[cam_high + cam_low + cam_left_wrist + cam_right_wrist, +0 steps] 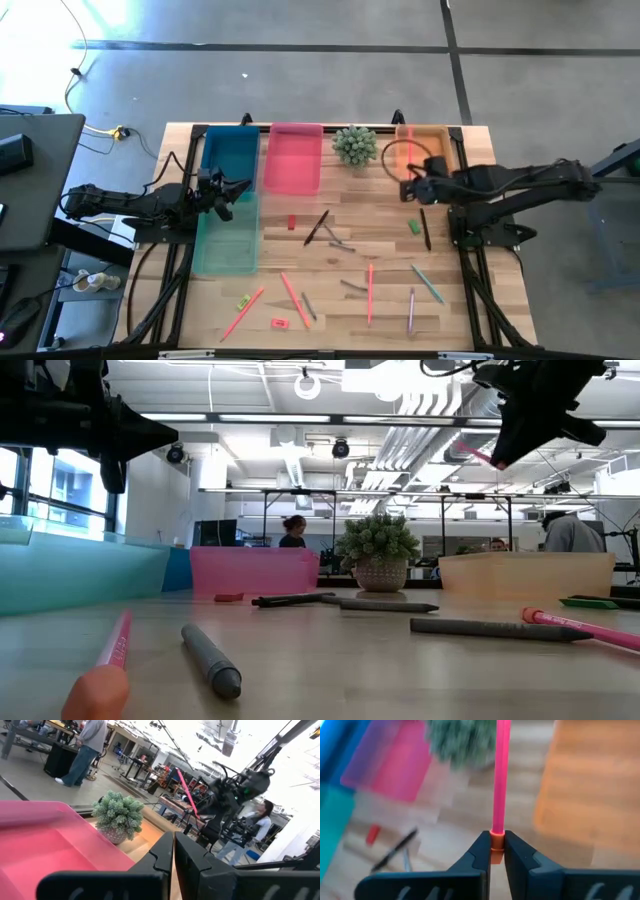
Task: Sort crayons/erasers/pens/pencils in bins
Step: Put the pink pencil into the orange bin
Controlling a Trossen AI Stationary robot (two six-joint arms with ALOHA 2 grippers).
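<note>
My right gripper (408, 188) hangs above the table beside the orange bin (425, 150), shut on a pink pencil (500, 775); the same pencil (470, 453) shows high up in the low view. My left gripper (243, 188) is shut on nothing and waits where the blue bin (230, 155) meets the teal bin (228, 235). The pink bin (295, 160) stands between the blue bin and the plant. Loose on the wood lie pink pencils (369, 293), a green eraser (413, 227), a red eraser (292, 222), dark pens (316, 228) and grey sticks (343, 246). My right gripper pinches the pencil's orange end piece (496, 836) between its two fingertips. The pink shaft sticks out ahead of the fingers, in line with them. The pencil is lifted clear of the table, its free end out toward the plant and the orange bin.
A spiky green plant in a pot (355, 145) stands between the pink and orange bins. More sticks and erasers (279, 322) lie scattered toward the near edge. A black frame runs along both table sides. People stand in the room beyond the table.
</note>
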